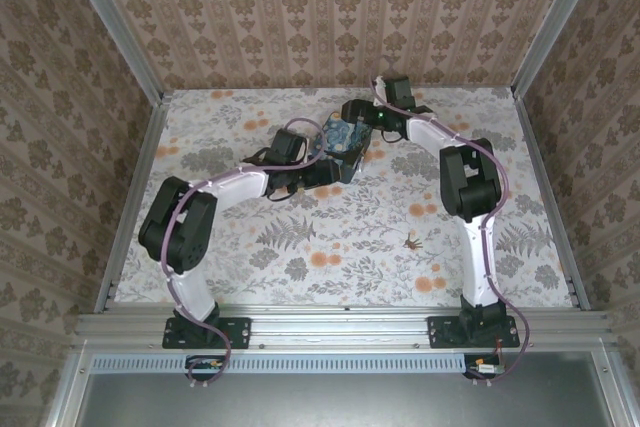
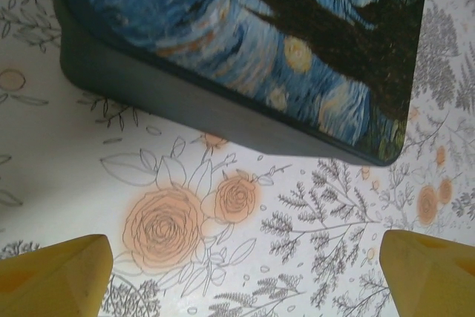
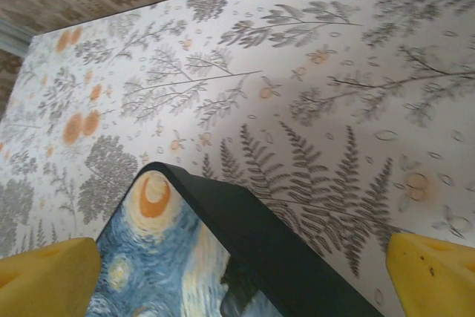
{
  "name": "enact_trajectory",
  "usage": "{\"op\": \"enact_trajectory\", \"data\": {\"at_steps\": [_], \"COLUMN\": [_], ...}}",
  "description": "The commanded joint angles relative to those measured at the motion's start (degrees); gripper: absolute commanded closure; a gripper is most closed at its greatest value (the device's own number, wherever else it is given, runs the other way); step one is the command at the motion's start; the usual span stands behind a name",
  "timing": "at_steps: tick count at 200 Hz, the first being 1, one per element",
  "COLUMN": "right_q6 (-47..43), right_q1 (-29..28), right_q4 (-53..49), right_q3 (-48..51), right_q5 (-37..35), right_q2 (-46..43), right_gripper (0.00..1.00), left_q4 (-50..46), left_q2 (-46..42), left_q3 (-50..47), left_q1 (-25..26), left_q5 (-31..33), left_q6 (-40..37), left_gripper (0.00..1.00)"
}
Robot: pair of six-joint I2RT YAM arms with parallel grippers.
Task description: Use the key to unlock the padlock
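Seen from above, both arms reach toward the blue swirl-painted box (image 1: 341, 137) at the far middle of the table (image 1: 250, 247), the key (image 1: 411, 240) (a tiny dark speck) lying well apart near the right arm. On the left wrist camera, the left gripper (image 2: 245, 272) gapes wide over bare floral tabletop beside the box. On the right wrist camera, the right gripper (image 3: 237, 280), equally spread, frames the box's corner.

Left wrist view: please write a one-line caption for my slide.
Open left gripper above the floral table cover, with the blue swirl-painted box lying just ahead of its yellow fingers.
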State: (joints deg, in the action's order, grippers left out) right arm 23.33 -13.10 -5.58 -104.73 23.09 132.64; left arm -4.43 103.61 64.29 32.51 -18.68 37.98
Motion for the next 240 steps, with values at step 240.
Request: {"op": "enact_trajectory", "data": {"at_steps": [240], "right_q6": [-0.9], "right_q1": [-8.1], "right_q4": [-5.9], "right_q3": [38.0], "right_q5": [-6.5], "right_q2": [-35.9], "right_gripper": [0.03], "left_q4": [-5.9], "left_q2": [-19.4], "left_q3": [-12.4], "left_q1": [-6.1], "left_q5": [4.2], "left_q6": [-3.4], "left_gripper": [0.06]}}
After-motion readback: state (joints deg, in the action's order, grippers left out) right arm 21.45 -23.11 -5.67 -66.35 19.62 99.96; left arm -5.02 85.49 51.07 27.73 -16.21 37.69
